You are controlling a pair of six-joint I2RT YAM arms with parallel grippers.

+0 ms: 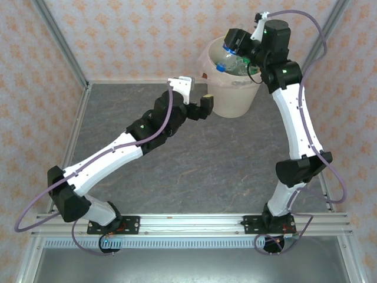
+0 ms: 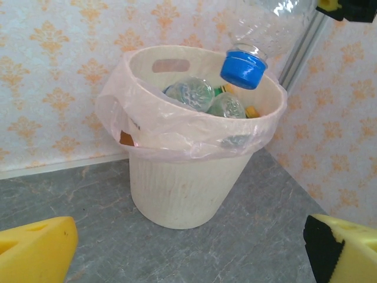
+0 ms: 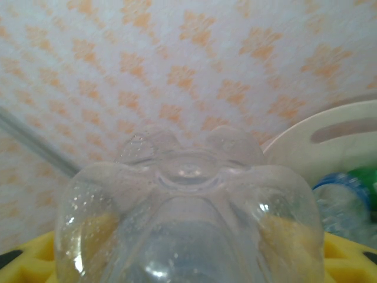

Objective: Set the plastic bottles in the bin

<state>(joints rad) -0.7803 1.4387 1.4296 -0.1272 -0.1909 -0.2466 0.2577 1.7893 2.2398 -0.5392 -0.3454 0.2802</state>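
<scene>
Yellow pads [image 3: 29, 259] of the right gripper [image 1: 234, 42] clamp a clear bottle [image 3: 188, 224] near its base, cap [image 2: 242, 68] down. The bin [image 2: 177, 194] sits directly below, already holding bottles [image 2: 191, 91]. Spread the pads fully for a clean drop. The left gripper [image 2: 188, 253] gapes empty, bin ahead.

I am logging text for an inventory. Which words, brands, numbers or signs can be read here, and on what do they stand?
None can be read. The bottles in the bin are too blurred; the held bottle and its blue cap show no letters.
</scene>
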